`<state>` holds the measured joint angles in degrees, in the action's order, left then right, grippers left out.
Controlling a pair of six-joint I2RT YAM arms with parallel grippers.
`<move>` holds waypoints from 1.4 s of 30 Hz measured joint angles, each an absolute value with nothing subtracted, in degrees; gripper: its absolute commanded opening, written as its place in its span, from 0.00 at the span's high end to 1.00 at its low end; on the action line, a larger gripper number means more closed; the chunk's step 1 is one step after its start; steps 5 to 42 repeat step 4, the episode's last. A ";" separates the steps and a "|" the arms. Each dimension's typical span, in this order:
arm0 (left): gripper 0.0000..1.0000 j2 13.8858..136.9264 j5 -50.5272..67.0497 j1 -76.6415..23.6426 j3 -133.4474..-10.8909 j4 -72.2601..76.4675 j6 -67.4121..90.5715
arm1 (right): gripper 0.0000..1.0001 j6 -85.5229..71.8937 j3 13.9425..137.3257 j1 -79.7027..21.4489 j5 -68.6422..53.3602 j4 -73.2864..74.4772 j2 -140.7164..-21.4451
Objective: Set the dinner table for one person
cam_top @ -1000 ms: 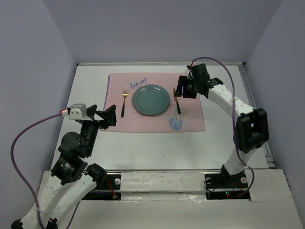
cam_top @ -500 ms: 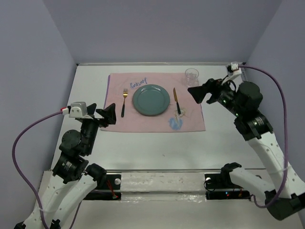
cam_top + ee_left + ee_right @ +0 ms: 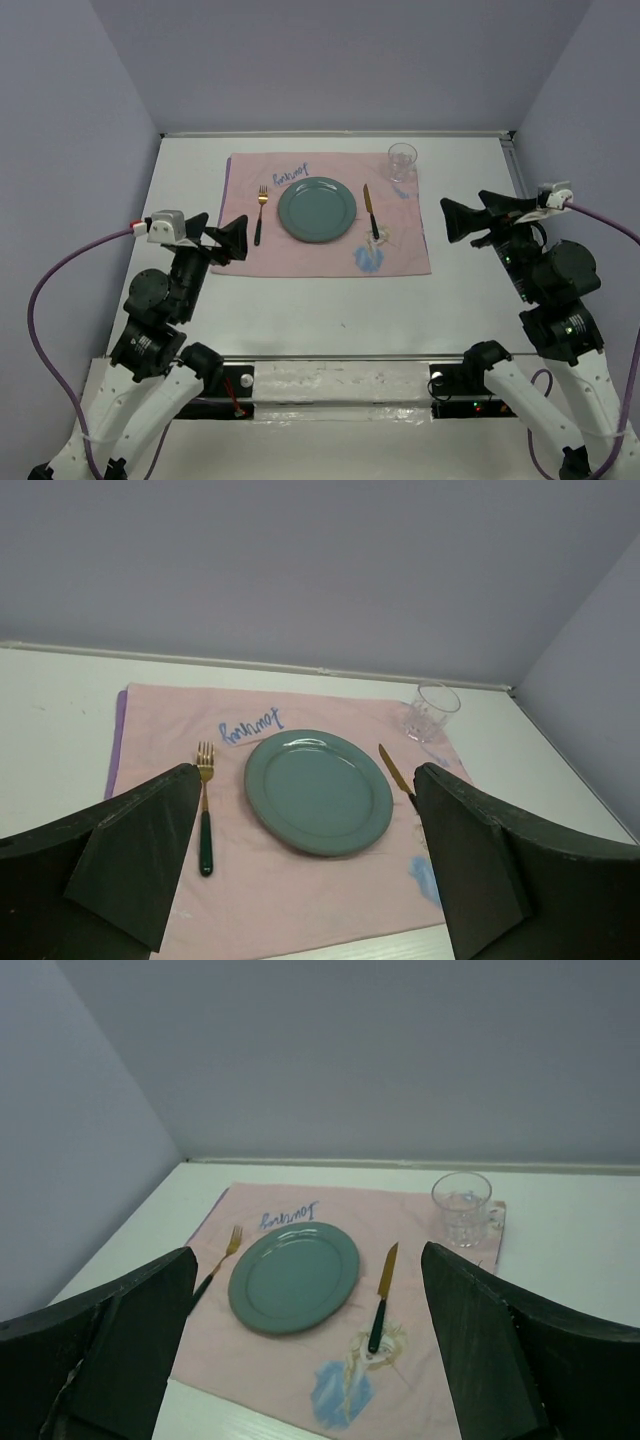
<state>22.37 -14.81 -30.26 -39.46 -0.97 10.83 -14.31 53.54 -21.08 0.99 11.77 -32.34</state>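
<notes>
On the table (image 3: 330,300) lies our mat (image 3: 400,255); its blue scrawl above the plate (image 3: 317,210) is unreadable. Fork (image 3: 261,212) left, knife (image 3: 370,211) right, glass (image 3: 402,161) beyond. Left gripper (image 3: 228,240) and right gripper (image 3: 465,218) gape wide, empty.

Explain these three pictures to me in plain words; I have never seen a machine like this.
Two robot arms stand at the near edge of a white dinner table. One picture comes from a camera above and behind them. The other two come from cameras on each wrist, so the dark wedges at their sides are that arm's own fingers. The left gripper and right gripper are open and hold nothing. On a pink placemat lie a green plate, a fork on its left, a knife on its right, and a clear glass at the far right corner.
</notes>
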 measured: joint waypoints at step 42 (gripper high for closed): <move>0.01 23.49 -13.52 -30.26 -40.60 -0.67 10.92 | 0.00 -14.59 51.77 -21.08 2.83 9.41 -30.72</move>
